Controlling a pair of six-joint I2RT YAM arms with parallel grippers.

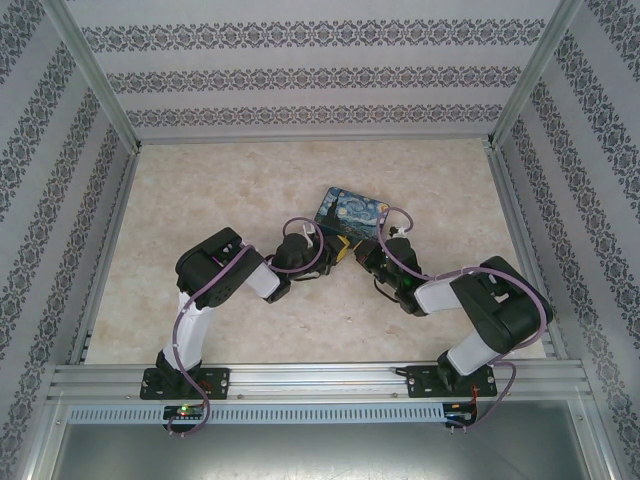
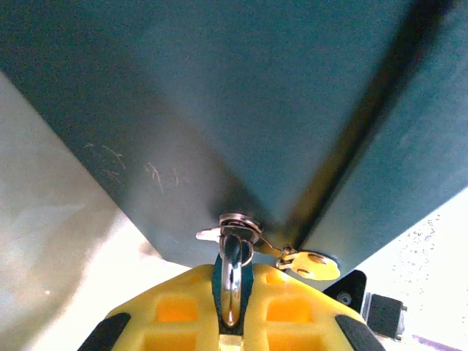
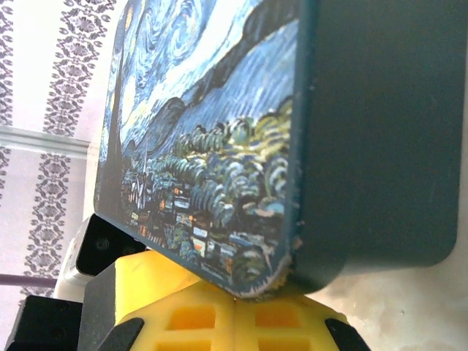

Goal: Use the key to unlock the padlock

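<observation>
Shackle of the padlock (image 2: 232, 252) sits pinched in the left claw (image 2: 234, 285) beneath the Starry Night box (image 2: 219, 110), brass key (image 2: 316, 265) alongside; right claw (image 3: 235, 311) (fingers pressed together) lies under the box corner.

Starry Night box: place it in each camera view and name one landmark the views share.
Top external: Starry Night box at mid-table, between the two arms' tips.
Left wrist: its dark teal sides span the upper frame, corner pointing down.
Right wrist: painted lid at left and centre, dark side at right.
Shared landmark: marbled tabletop.
</observation>
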